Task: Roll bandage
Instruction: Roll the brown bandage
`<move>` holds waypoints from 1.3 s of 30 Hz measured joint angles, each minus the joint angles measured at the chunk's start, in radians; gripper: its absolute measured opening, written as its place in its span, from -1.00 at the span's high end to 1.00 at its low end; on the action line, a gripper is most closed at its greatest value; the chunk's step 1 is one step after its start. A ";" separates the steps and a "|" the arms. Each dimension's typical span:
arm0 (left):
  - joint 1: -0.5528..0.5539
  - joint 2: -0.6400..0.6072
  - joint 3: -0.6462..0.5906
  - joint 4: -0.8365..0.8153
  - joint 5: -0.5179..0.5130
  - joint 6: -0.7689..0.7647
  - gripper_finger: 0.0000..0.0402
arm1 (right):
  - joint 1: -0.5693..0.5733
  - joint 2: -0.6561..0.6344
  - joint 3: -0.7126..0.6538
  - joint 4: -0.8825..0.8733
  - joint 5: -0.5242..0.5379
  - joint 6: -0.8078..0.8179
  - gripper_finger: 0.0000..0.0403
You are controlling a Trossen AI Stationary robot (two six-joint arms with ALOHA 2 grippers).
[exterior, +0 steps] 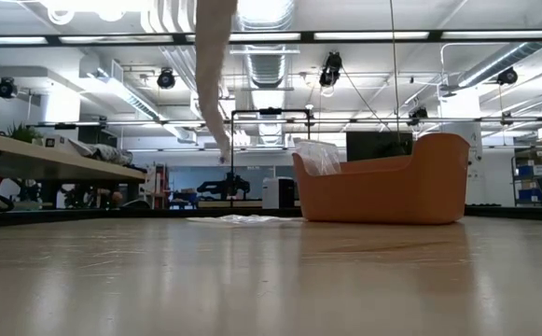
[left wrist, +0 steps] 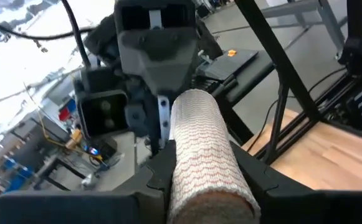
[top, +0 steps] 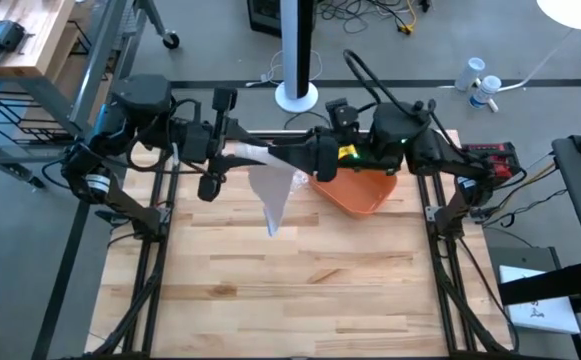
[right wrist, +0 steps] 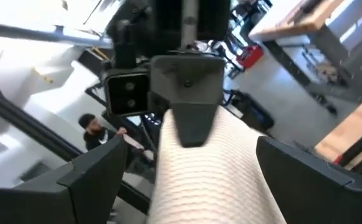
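A white, ribbed bandage roll point(left wrist: 199, 155) is held level high above the table, between my two grippers, which face each other. Its loose tail point(top: 273, 200) hangs down from the roll; in the low view the tail point(exterior: 213, 84) ends well clear of the tabletop. My left gripper point(left wrist: 205, 165), near the middle of the high view point(top: 232, 150), is shut on the roll. My right gripper point(right wrist: 192, 149), coming from the right point(top: 300, 160), is open, with one finger on either side of the roll's other end. My left gripper pinches the roll between its two fingers, one finger point(left wrist: 159, 177) on each side of the roll's near end point(left wrist: 187, 186). The fingers come level from the table's left and lie along the roll. The roll is lifted clear and level, its tail hanging slack.
An orange bin point(top: 355, 192) stands just right of the table's centre, below my right arm, with a clear plastic wrapper point(exterior: 317, 154) inside it. A flat white scrap point(exterior: 238, 219) lies on the table beside the bin. The bare wooden tabletop point(top: 290, 290) stretches toward the near edge.
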 joint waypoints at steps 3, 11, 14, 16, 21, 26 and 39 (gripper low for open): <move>0.000 0.000 0.000 -0.001 0.000 0.042 0.55 | 0.010 0.014 0.000 -0.001 -0.001 0.046 -0.73; 0.000 -0.001 0.000 -0.018 0.000 0.143 0.55 | 0.036 0.020 0.001 0.033 0.004 0.127 -0.73; -0.001 -0.001 0.000 -0.019 0.007 0.201 0.55 | 0.045 0.021 0.000 0.052 0.006 0.157 -0.73; -0.001 -0.003 0.000 -0.023 0.007 0.236 0.55 | 0.048 0.021 0.000 0.054 0.011 0.174 -0.73; -0.001 -0.003 0.000 -0.025 0.008 0.317 0.55 | 0.058 0.021 0.000 0.052 0.020 0.206 -0.73; -0.001 -0.003 0.000 -0.020 0.007 0.354 0.55 | 0.068 0.021 0.000 0.049 0.017 0.208 -0.73; -0.001 -0.003 0.000 -0.014 0.003 0.448 0.55 | 0.071 0.020 -0.001 0.048 0.013 0.260 -0.52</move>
